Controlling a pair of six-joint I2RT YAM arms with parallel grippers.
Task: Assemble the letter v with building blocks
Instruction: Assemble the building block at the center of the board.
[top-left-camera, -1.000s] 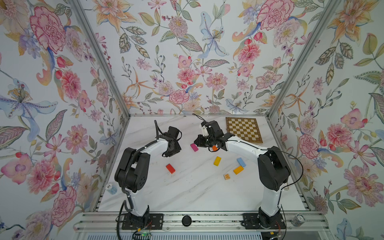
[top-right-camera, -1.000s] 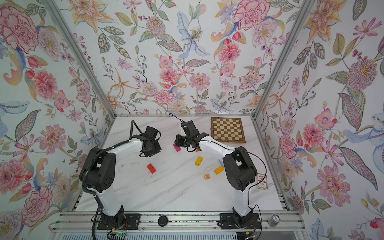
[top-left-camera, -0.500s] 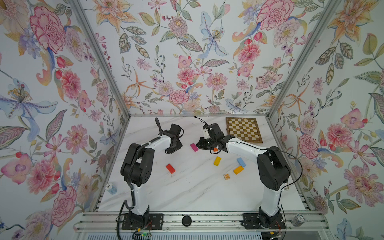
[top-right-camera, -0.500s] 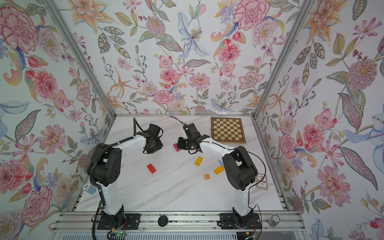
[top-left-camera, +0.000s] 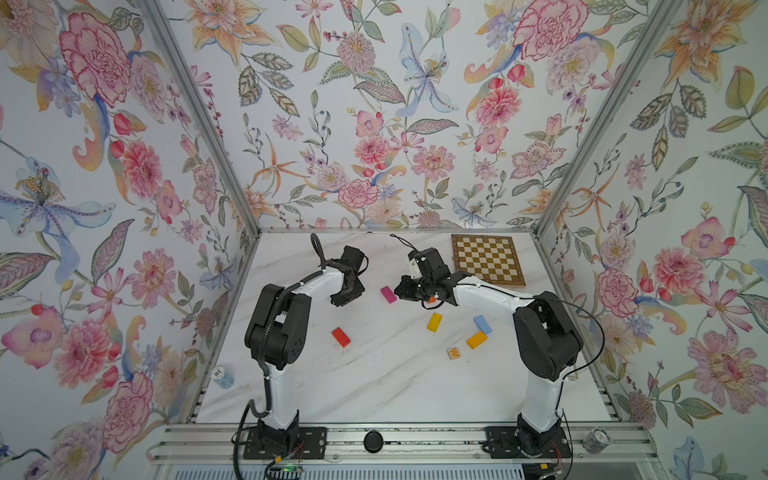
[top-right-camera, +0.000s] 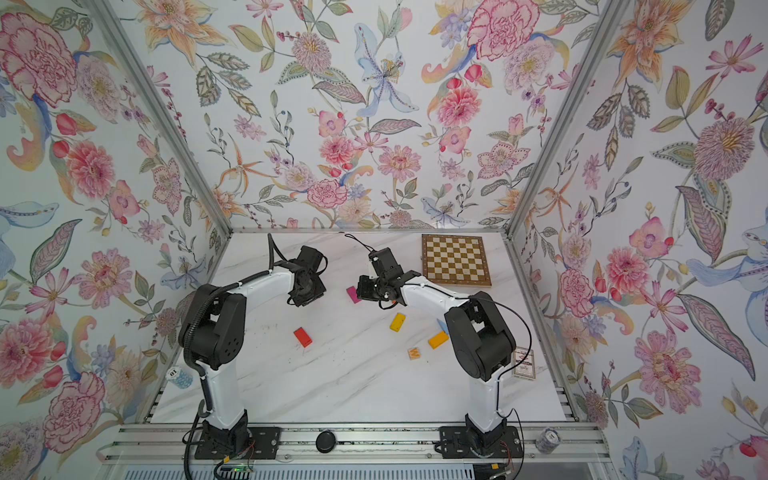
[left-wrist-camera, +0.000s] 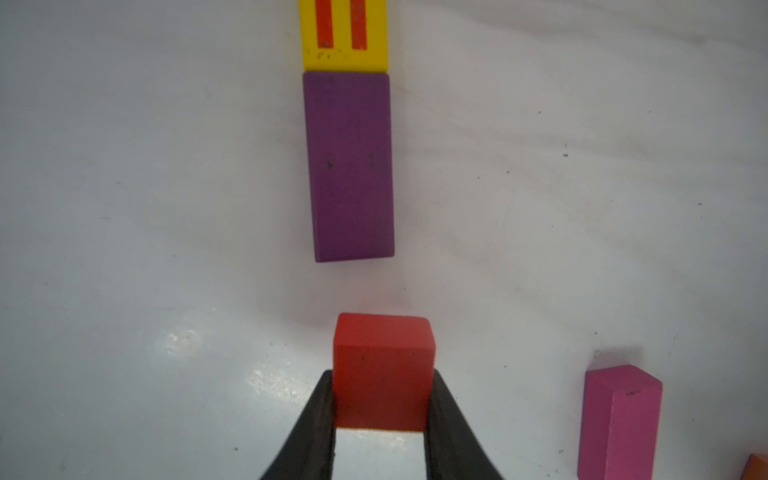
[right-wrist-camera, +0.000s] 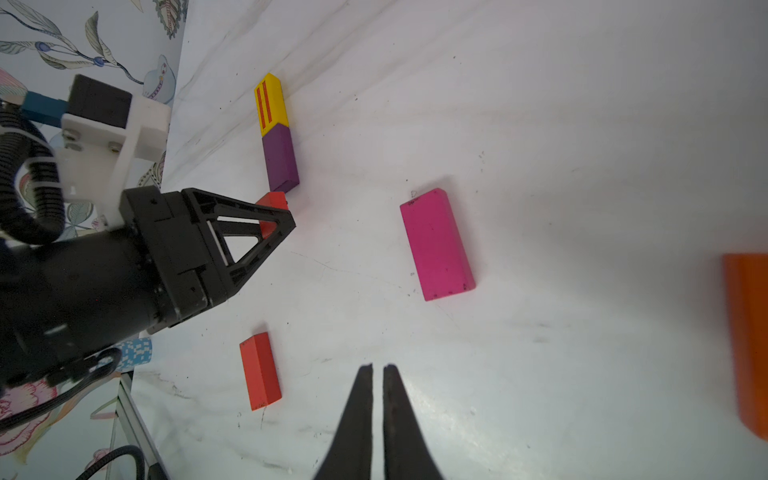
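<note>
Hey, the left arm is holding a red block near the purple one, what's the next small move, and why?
Probably ease the red block forward until its end meets the purple block, then release. The left gripper clamps it between its fingers, roughly in line with the purple and yellow block row, with a visible gap between them.

Left arm (top-left-camera: 309, 284): elbow bent, white forearm reaching toward the far middle.
Left tool (left-wrist-camera: 382, 376): pointing steeply down, fingers (left-wrist-camera: 311, 424) clamped on the two sides of a red block (left-wrist-camera: 382, 357).
Right arm (top-left-camera: 492, 297): stretched low, forearm running inward.
Right tool (right-wrist-camera: 378, 368): fingertips (right-wrist-camera: 359, 399) pressed almost together, nothing between them; near its partner, apart.
</note>
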